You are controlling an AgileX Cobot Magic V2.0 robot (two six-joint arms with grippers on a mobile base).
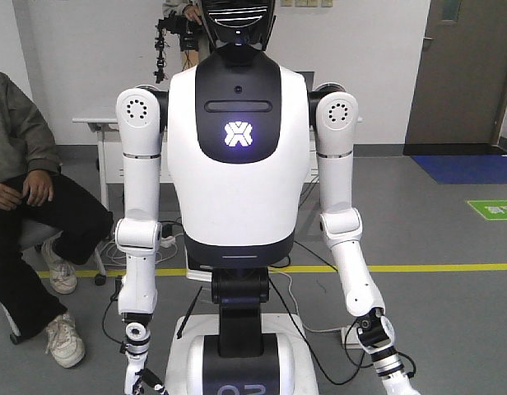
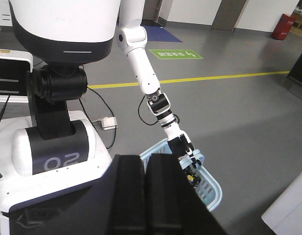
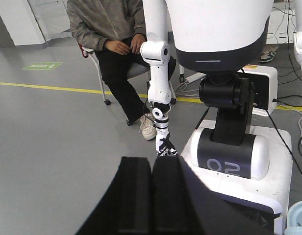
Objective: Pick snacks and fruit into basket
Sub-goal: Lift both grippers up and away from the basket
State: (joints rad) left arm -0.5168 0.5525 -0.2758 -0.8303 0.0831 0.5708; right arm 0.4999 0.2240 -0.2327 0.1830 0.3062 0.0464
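Blue plastic is showing just beyond the left tool (image 2: pixel 143 164). The basket (image 2: pixel 214 186) is sitting low, at or just above the floor (image 2: pixel 249 112), ahead of that tool and slightly to its right. The dark hand (image 2: pixel 186 149) of a white humanoid (image 1: pixel 237 164) is reaching down to its rim, though I cannot tell whether the hand is gripping or only touching it. It is probably being offered there so items can be dropped in from above. Something small and yellowish is lying inside, too small to name.

No snacks, fruit or surface are showing in any view. The left tool is keeping its black fingers (image 2: pixel 126 196) pressed together with nothing between them. The right tool (image 3: pixel 152 166) is doing likewise, pointing towards the humanoid's other arm. With both tools empty, I am judging that picking has not begun. A person (image 3: pixel 112 39) is sitting beyond the right tool, to its left.
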